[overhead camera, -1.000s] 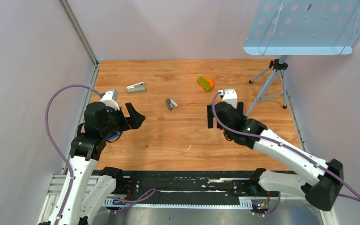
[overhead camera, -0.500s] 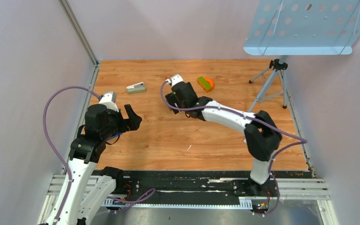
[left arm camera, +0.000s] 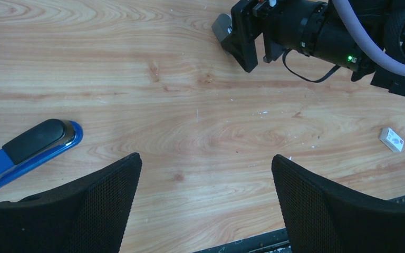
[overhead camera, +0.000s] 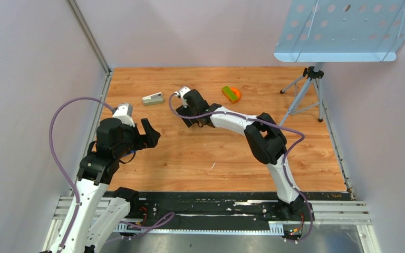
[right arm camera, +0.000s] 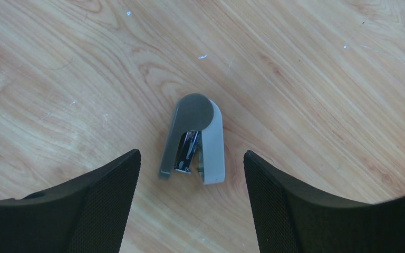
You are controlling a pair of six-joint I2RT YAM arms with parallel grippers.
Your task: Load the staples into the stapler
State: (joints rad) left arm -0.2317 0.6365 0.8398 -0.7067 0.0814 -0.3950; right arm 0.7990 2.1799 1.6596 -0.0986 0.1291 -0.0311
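A small grey stapler (right arm camera: 195,139) lies on its side on the wooden table (overhead camera: 216,142), sprung open in a V with a shiny metal magazine showing inside. My right gripper (right arm camera: 191,154) hovers right over it, open, one finger on each side of it and not touching. In the top view the right gripper (overhead camera: 191,117) covers this stapler. My left gripper (left arm camera: 205,161) is open over bare wood at the left, nothing between its fingers. The staples are in view, in a small white box.
A blue stapler (left arm camera: 31,147) lies just left of the left gripper. A grey stapler (overhead camera: 153,98) sits at the back left, and an orange-and-green object (overhead camera: 231,94) at the back middle. A small white box of staples lies on the wood. A tripod stand (overhead camera: 303,95) is at the right.
The right arm has swung from mid-right to the left and forward, stopping over the small grey stapler, and its jaws have narrowed a little. The left arm has hardly moved.
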